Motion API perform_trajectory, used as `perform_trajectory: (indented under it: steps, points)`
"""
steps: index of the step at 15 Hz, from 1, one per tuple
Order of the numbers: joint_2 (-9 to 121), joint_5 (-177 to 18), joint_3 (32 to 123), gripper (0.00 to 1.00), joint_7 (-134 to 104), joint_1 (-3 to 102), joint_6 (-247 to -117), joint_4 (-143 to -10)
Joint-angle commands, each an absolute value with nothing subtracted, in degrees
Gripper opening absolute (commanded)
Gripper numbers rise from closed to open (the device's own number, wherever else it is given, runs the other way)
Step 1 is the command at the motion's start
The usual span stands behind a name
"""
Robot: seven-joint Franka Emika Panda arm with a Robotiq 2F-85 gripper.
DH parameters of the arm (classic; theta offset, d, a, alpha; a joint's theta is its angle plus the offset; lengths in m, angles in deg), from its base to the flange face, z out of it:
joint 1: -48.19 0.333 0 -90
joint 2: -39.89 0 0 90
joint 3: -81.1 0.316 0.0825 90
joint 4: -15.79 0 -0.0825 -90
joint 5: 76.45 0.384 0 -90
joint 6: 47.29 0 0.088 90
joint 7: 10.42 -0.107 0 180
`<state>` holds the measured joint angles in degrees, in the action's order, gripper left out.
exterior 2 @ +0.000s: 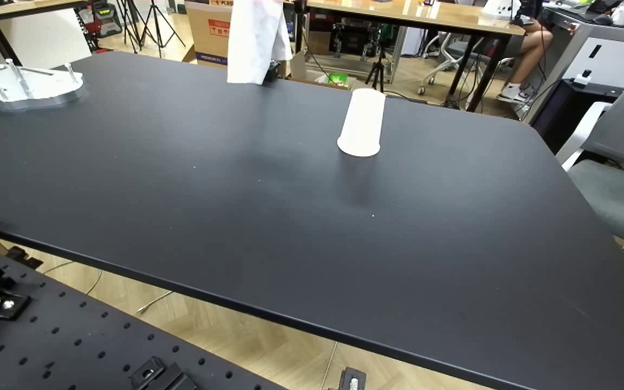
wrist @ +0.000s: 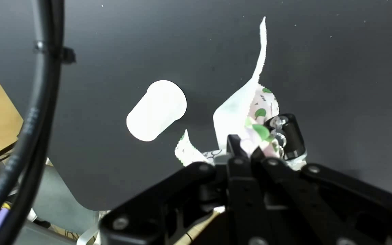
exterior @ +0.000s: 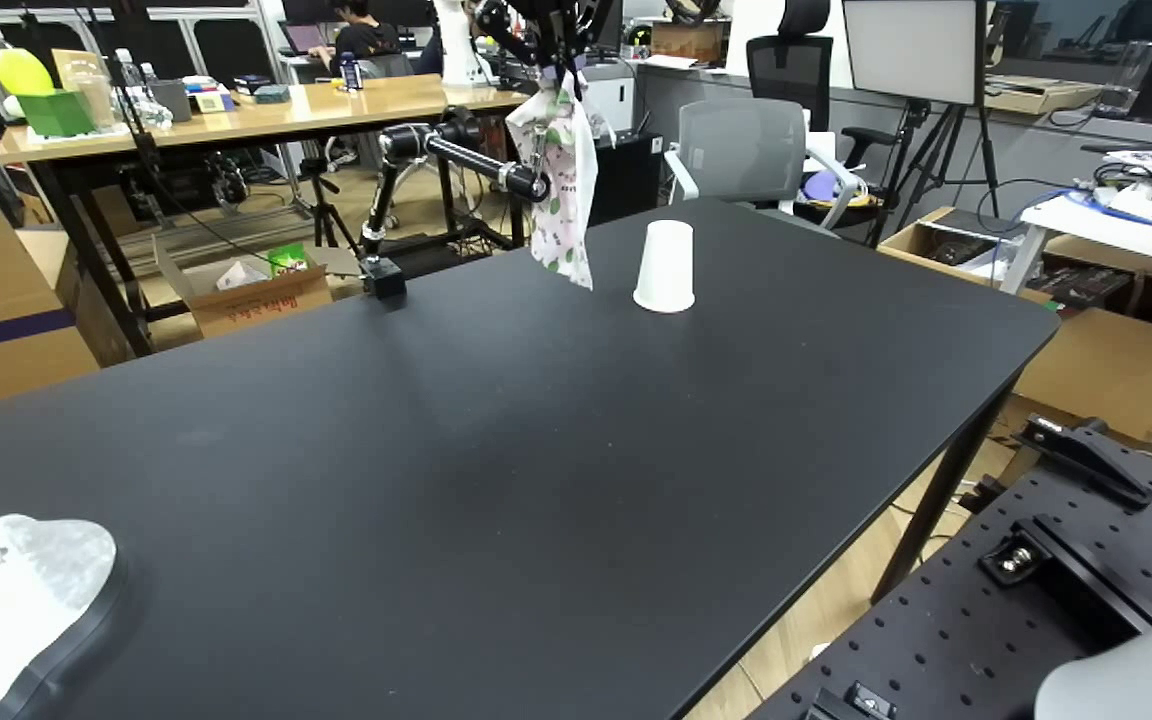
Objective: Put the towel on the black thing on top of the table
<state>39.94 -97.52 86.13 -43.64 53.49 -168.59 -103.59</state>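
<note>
The towel (exterior: 571, 180) hung in loose folds from the gripper (wrist: 245, 149), which had a bunch of it nipped tight. In an exterior view the towel dangled near the edge of the bench (exterior: 536, 430), at twelve o'clock, with a black jointed stand (exterior: 466, 156) reaching across to it from nine o'clock; I took that stand for the black thing the job was about. In the wrist view, what looked like its stubby black end (wrist: 290, 136) sat at about four o'clock from the towel, right beside it, though whether the two touched I couldn't tell. A white cup (exterior: 666, 265) stood mouth-down in both exterior views, apart from the towel.

To my eye the step in hand was the placing itself, nothing let go yet. The next move, I reckoned, called for bringing the middle of the towel over that black end, lowering it till it draped down either side, and only then releasing. Dropped lopsided, it would probably slide off onto the bench.
</note>
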Motion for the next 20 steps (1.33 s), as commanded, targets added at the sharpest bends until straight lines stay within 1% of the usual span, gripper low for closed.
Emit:
perform_trajectory:
  steps: [1,18,19,20]
  points:
    - [41.26,-97.43,86.10,0.01,-42.18,53.41,-169.18,-102.24]
    - [50.24,-98.25,86.75,0.01,-36.97,58.18,-169.88,-93.83]
    - [50.56,-98.07,86.63,0.30,-36.76,58.17,-169.71,-93.50]
    - [50.77,-97.95,86.51,0.30,-36.57,58.15,-169.63,-93.23]
